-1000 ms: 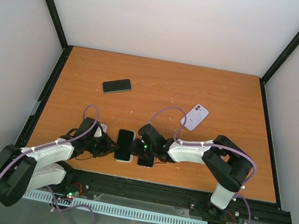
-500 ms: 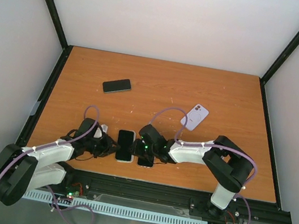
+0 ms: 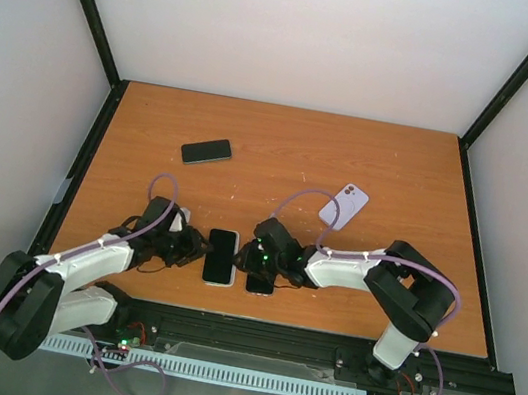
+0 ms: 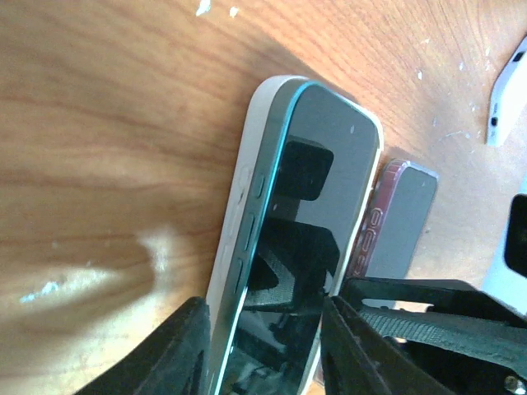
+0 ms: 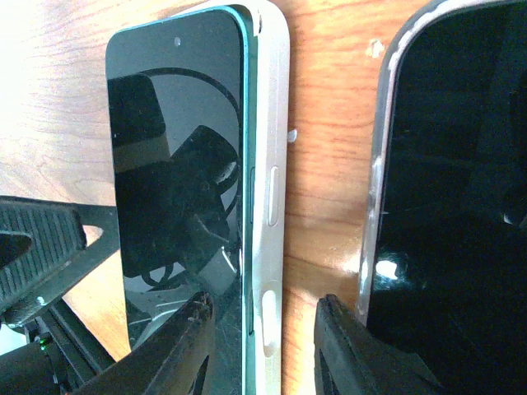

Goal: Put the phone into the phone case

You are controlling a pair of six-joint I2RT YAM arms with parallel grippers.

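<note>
Near the table's [image 3: 400,170] near edge, a little left of its middle, the phone [image 3: 221,254] lies screen up in the white phone case [image 4: 233,222], its teal side showing above the case rim. The left gripper [image 4: 265,309] sits low at the phone's left. Its fingers [image 4: 185,346] are parted to either side of the phone's left edge, and contact cannot be told. The right gripper [image 5: 263,306] has its fingers [image 5: 177,346] narrowly apart astride the case's right rim, not clamped.

A second phone [image 3: 259,283] in a dark reddish case lies just beside, on the right. A black phone [image 3: 206,151] lies farther in toward the left edge, and a pale case [image 3: 344,206] lies toward the right. The orange-brown wood carries white flecks. Plain pale walls [image 3: 302,32] enclose it, with black posts [image 3: 84,0] rising from the far corners.
</note>
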